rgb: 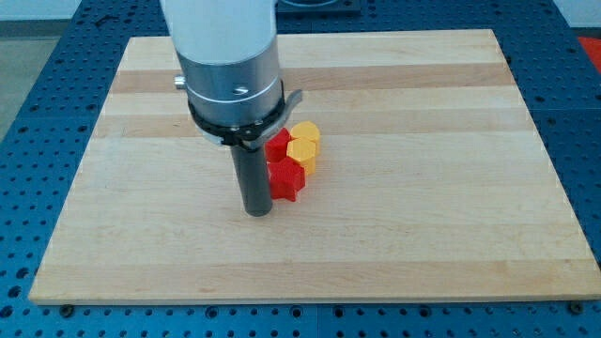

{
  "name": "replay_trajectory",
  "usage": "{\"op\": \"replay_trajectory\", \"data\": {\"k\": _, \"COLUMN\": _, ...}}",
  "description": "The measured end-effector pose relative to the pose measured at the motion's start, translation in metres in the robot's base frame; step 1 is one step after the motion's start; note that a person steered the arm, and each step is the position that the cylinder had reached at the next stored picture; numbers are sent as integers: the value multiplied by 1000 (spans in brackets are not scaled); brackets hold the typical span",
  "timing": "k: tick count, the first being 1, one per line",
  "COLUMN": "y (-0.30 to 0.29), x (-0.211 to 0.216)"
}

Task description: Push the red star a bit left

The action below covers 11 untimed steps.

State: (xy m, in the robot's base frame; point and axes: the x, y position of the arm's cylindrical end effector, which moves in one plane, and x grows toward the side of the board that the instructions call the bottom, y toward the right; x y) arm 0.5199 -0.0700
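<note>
- Right now my tip [257, 212] rests on the wooden board [423, 235], a little toward the view's left of the board's middle; the rod stands upright under the big white and grey arm body, which hides the stretch of board behind it
- No jaws or fingers exist on this rig, so nothing can spread or pinch; the rod is bare, and it appears to touch, or all but touch, the nearest block on its right flank
- Just to the view's right of my tip sits a red block [286, 179], whose knobbly outline reads as the red star; it lies beside the rod's lower part
- Behind that one, toward the view's top and partly hidden by the rod, is a second red block [277, 145] whose shape I cannot make out
- Further right of my tip and touching both reds is a yellow block [303, 143], faceted like a hexagon
- As I judge it, the push has not been set up: my tip is on the star's left, the very side it should travel toward
- The next move calls for going round the cluster, likely along the view's bottom, to the star's right side, then a short nudge leftward
- Care is needed there, since the yellow block crowds the star's upper right and could get dragged along
</note>
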Motion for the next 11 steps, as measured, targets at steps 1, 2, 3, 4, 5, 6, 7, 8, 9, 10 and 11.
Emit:
{"op": "replay_trajectory", "data": {"k": 1, "y": -4, "x": 16}}
{"op": "replay_trajectory", "data": {"k": 2, "y": 31, "x": 38}}
{"op": "replay_trajectory", "data": {"k": 3, "y": 76, "x": 32}}
{"op": "replay_trajectory", "data": {"k": 4, "y": 118, "x": 11}}
{"op": "replay_trajectory", "data": {"k": 5, "y": 110, "x": -11}}
{"op": "replay_trajectory", "data": {"k": 6, "y": 87, "x": -12}}
{"op": "replay_trajectory", "data": {"k": 7, "y": 64, "x": -12}}
{"op": "replay_trajectory", "data": {"k": 8, "y": 48, "x": -12}}
{"op": "replay_trajectory", "data": {"k": 9, "y": 32, "x": -12}}
{"op": "replay_trajectory", "data": {"k": 10, "y": 32, "x": -12}}
{"op": "replay_trajectory", "data": {"k": 11, "y": 32, "x": -11}}
